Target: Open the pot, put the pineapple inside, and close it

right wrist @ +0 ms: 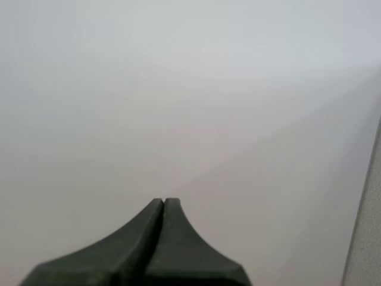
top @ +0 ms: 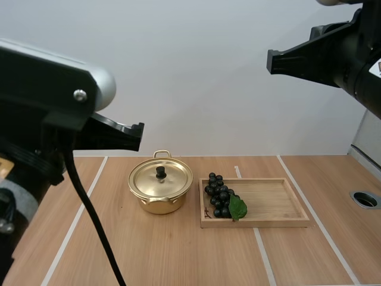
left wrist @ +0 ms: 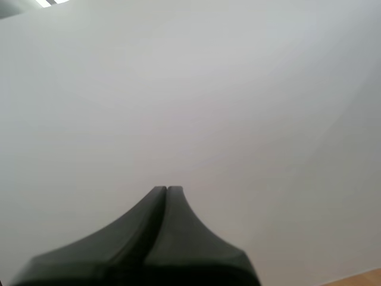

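Our left arm comes first, large and dark at the left of the high view. Its left end effector (top: 138, 136) is held high above the bench (top: 178, 256), well apart from everything on it. In the left wrist view we log its fingers (left wrist: 152, 217) pressed together into one dark wedge, nothing between them.

Item two: right end effector (top: 271, 61), raised higher, well above the wooden tray (top: 280, 205). In the right wrist view its fingers (right wrist: 178, 238) are likewise pressed together, gripping nothing.

Item three: gold pot (top: 149, 205), upright on the bench, left of centre. The lid (top: 172, 182) is seated on it, closed, with a black knob (top: 161, 172) on top.

Item four: wooden tray, flat on the bench, just beside the pot on our right side. The two do not touch.

Item five: bunch of dark grapes (top: 217, 193) with a green leaf (top: 237, 207), lying inside the tray at the end nearest the pot.

Item six: bench of light wood, marked with white lines (top: 77, 220), with a round opening (top: 364, 199) near its right edge.
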`<state>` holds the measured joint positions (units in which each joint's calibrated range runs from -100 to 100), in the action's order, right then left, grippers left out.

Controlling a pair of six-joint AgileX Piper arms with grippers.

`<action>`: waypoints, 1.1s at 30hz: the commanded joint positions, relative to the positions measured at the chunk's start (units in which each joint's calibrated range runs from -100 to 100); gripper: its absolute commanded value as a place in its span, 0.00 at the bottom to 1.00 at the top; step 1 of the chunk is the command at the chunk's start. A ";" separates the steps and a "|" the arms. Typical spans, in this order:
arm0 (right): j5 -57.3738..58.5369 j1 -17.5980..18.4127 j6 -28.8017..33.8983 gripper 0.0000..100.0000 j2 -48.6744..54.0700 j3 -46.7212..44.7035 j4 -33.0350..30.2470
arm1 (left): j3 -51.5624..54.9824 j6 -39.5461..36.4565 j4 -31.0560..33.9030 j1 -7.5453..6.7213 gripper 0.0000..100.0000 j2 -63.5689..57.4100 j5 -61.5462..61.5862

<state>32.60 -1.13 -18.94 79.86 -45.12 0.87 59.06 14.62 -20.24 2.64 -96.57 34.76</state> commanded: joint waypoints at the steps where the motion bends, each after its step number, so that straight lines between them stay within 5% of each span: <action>1: -1.46 -0.14 -1.00 0.00 0.84 -0.18 0.67 | 1.83 -1.62 -0.48 0.10 0.00 -2.61 -2.72; 13: 3.23 2.70 -2.75 0.00 8.52 -0.61 -0.14 | 7.21 -7.86 2.29 0.10 0.00 -3.43 -2.72; 18: -1.46 1.57 -2.75 0.00 13.00 -7.49 0.13 | 7.38 -8.17 2.98 0.10 0.00 -3.43 -2.72; 26: -11.82 -0.98 -2.75 0.00 14.69 -21.63 3.67 | 15.21 -8.17 10.79 -3.47 0.00 -3.43 -2.88; 33: -2.26 -1.05 -2.75 0.00 15.42 -24.37 3.90 | 23.31 -8.17 13.30 -4.66 0.00 -3.43 -3.50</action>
<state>27.65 -1.98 -21.27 94.34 -69.01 4.26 80.30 7.02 -7.49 -1.64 -99.76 31.93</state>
